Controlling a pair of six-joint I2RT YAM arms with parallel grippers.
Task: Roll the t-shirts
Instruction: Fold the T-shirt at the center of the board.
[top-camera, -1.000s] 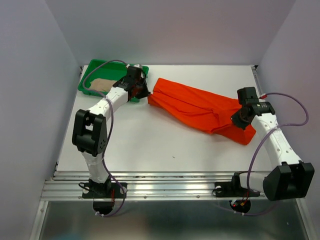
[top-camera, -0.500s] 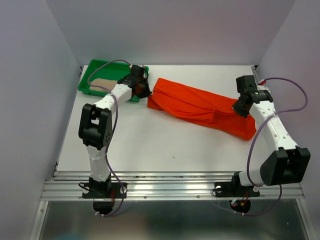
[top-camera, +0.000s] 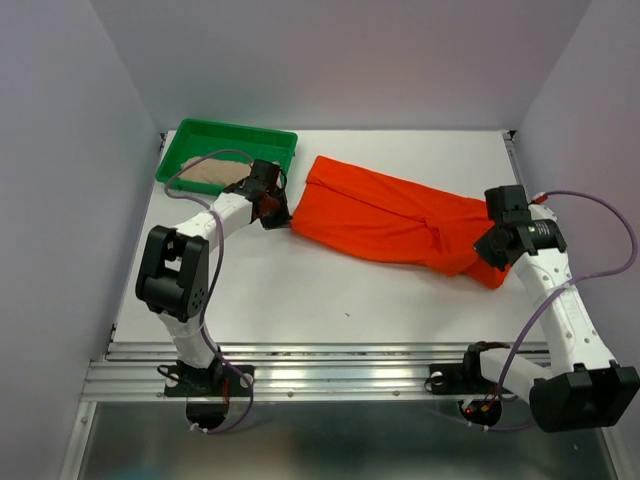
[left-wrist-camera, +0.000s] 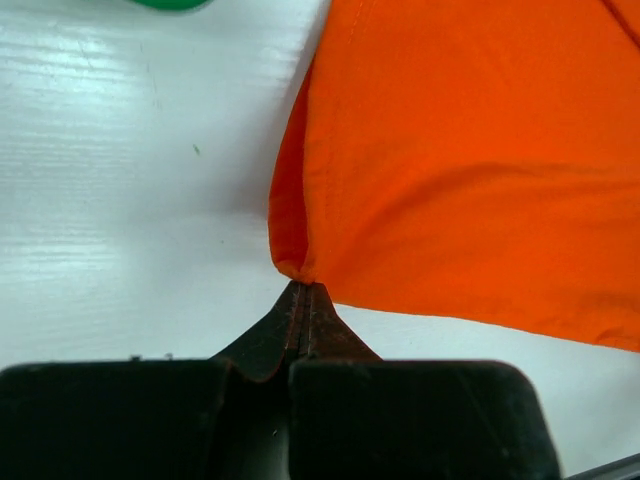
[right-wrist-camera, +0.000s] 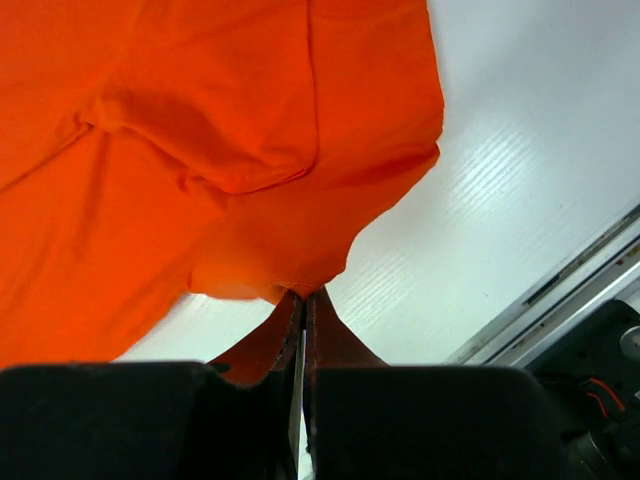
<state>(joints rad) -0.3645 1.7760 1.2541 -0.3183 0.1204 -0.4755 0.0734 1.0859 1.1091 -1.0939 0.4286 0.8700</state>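
From above, the soft orange-red t-shirt (top-camera: 390, 215) lies stretched in a crumpled band across the white table (top-camera: 300, 290), with the left gripper (top-camera: 280, 210) and right gripper (top-camera: 492, 248) slightly farther apart than half a second ago; the beige t-shirt (top-camera: 206, 175) sits in the green plastic tray (top-camera: 240, 132). Left wrist: jaws pinched tight on the orange shirt's smooth folded corner. Right wrist: jaws clamped on its wrinkled hem.

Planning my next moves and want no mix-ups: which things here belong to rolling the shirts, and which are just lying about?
Part of the job:
- orange shirt, pinched at one end by the left gripper and at the other by the right gripper
- tan shirt, far left

Just lying about:
- tray, holding the tan shirt
- table
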